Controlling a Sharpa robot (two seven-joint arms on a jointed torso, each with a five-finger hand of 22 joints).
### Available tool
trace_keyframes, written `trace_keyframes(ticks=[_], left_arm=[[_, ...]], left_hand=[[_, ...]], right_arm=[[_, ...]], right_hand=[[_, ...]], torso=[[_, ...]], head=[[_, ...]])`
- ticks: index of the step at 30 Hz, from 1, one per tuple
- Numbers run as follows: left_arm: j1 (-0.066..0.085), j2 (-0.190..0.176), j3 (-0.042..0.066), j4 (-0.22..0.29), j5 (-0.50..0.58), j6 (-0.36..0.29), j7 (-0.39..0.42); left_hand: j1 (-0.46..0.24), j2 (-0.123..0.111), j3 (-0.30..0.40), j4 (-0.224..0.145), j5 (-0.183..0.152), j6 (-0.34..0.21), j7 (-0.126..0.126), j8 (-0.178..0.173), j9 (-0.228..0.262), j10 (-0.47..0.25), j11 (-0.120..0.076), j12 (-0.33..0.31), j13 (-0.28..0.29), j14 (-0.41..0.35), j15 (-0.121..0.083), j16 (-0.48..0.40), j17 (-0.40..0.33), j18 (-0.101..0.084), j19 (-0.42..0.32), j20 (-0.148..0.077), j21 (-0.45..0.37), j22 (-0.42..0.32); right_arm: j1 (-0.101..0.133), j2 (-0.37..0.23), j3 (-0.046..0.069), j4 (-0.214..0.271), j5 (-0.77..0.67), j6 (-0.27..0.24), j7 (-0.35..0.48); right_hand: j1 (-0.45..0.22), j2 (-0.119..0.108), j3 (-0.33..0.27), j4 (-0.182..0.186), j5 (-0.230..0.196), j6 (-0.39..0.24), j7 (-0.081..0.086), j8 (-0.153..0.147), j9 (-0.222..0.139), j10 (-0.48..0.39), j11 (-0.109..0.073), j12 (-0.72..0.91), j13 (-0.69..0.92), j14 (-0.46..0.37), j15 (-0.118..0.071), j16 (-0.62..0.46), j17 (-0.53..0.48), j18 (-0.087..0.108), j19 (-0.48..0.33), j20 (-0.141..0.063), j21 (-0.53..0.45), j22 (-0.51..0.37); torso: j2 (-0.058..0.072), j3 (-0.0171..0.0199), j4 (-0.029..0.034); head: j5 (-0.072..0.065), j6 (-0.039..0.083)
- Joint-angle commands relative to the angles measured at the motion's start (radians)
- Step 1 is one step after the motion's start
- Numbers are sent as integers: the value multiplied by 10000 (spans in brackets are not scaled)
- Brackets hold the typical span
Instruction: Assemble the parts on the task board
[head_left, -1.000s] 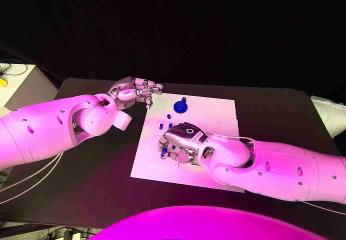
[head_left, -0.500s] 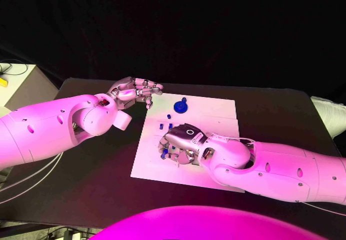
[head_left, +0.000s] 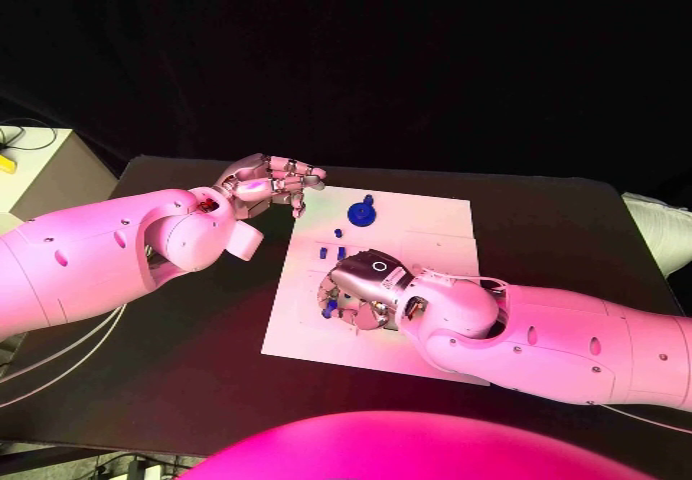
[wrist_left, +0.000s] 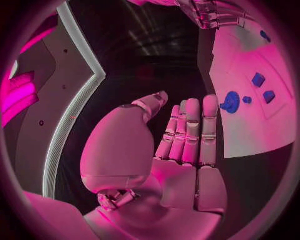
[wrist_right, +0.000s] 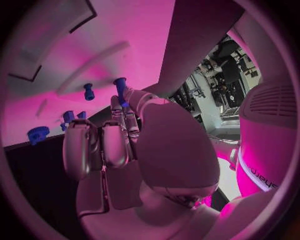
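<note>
A: Parts are seen on the task board (head_left: 433, 215), mid-table (head_left: 173, 380). A blue gear (head_left: 361, 212) sits near the board's far edge, small blue blocks (head_left: 339, 233) just beside it toward the middle.

B: Right hand (head_left: 364, 290) status?

A: It is held over the board's left half, fingers curled down. In the right wrist view a blue peg (wrist_right: 120, 90) is pinched at the fingertips (wrist_right: 128, 100), held well above the white surface. A second peg (wrist_right: 89, 91) is seen nearby on the board.

B: Left hand (head_left: 271, 182)?

A: It is held beside the board's far left corner, above the table. Nothing is held; fingers are straight and pressed side by side in the left wrist view, thumb set slightly apart.

B: Risks?

A: The peg is gripped only by its end, so a tilt at insertion is judged likely, and jamming or a drop could be caused. The target hole is hidden under the hand, so alignment cannot be checked. Neighbouring parts could be knocked by the curled fingers.
</note>
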Motion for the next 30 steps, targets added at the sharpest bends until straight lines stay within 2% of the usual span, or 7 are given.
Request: trace_keyframes(ticks=[1, 7, 9, 11, 22, 27, 30], left_arm=[[1, 7, 6, 18, 64, 81, 40], [1, 1, 6, 20, 63, 83, 25], [1, -1, 6, 20, 63, 86, 18], [2, -2, 6, 21, 63, 88, 12], [2, -7, 6, 18, 63, 64, 3], [2, -11, 6, 18, 63, 72, -7], [2, -14, 6, 13, 63, 75, -10]], left_hand=[[36, 46, -16, 48, 4, -59, -12, -1, -9, -69, -23, 55, 13, -12, 33, 69, 12, 70, -79, -21, -45, -7], [36, 46, -16, 48, 4, -59, -12, -1, -9, -69, -23, 55, 13, -12, 33, 69, 12, 70, -79, -21, -45, -7], [36, 46, -16, 48, 4, -59, -12, -1, -9, -69, -23, 55, 13, -12, 33, 69, 12, 70, -79, -21, -45, -7], [36, 46, -16, 48, 4, -59, -12, -1, -9, -69, -23, 55, 13, -12, 33, 69, 12, 70, -79, -21, -45, -7], [43, 40, -39, 87, 2, -63, -15, 5, -13, -89, -24, 87, 20, -22, 33, 76, 24, 77, -107, -16, -65, -25], [43, 40, -39, 87, 2, -63, -15, 5, -13, -89, -24, 87, 20, -22, 33, 76, 24, 77, -107, -16, -65, -25], [43, 40, -39, 87, 2, -63, -15, 5, -13, -89, -24, 87, 20, -22, 33, 76, 24, 77, -107, -16, -65, -25]], right_arm=[[-22, 26, -12, -37, -238, 309, -66], [-27, 53, -27, -115, -23, 263, 195], [-28, 53, -31, -130, 63, 217, 313], [-28, 53, -35, -139, 121, 145, 417], [-31, -55, -43, -110, 297, -454, 605], [-37, -206, -44, -31, 366, -836, 626], [-35, -407, -38, 104, 491, -1043, 642]], right_hand=[[-247, -7, 104, -10, 14, -115, 37, -15, 1, 579, -563, -88, 31, 41, 22, -49, -81, -43, 73, -9, -110, 461], [-855, -502, 160, 59, 214, -947, 343, -521, -193, 46, -275, -460, -48, -39, 248, -177, -327, 63, -166, 161, -610, 22], [-1132, -742, 51, 75, 276, -1310, 404, -750, -283, -662, -128, -579, -191, -329, 384, -607, -1188, 270, -604, 297, -1514, -789], [-1185, -769, -151, 5, 277, -1512, 421, -873, -331, -1214, -63, -574, -230, -623, 432, -1014, -1953, 450, -998, 372, -2352, -1523], [-901, -417, -1500, -92, 347, -2053, 506, -1282, -522, -2224, 26, -201, -197, -1122, 516, -1578, -3058, 668, -1423, 458, -3648, -2566], [-428, -157, -2590, 173, 392, -2280, 512, -1411, -708, -2792, 84, 104, -184, -1348, 554, -1905, -3693, 806, -1632, 490, -4559, -3301], [-270, -123, -2861, 335, 403, -2295, 529, -1409, -753, -2933, 93, 222, -180, -1399, 568, -1970, -3829, 843, -1683, 499, -4818, -3505]], torso=[[-7, 4, -8], [-9, 1, -14], [-13, 1, -16], [-12, 1, -14], [-13, 4, -13], [-13, 6, -10], [-22, 6, -17]], head=[[-11, 2], [-6, 2], [-10, 2], [-18, 2], [-42, 2], [-62, 2], [-82, 2]])
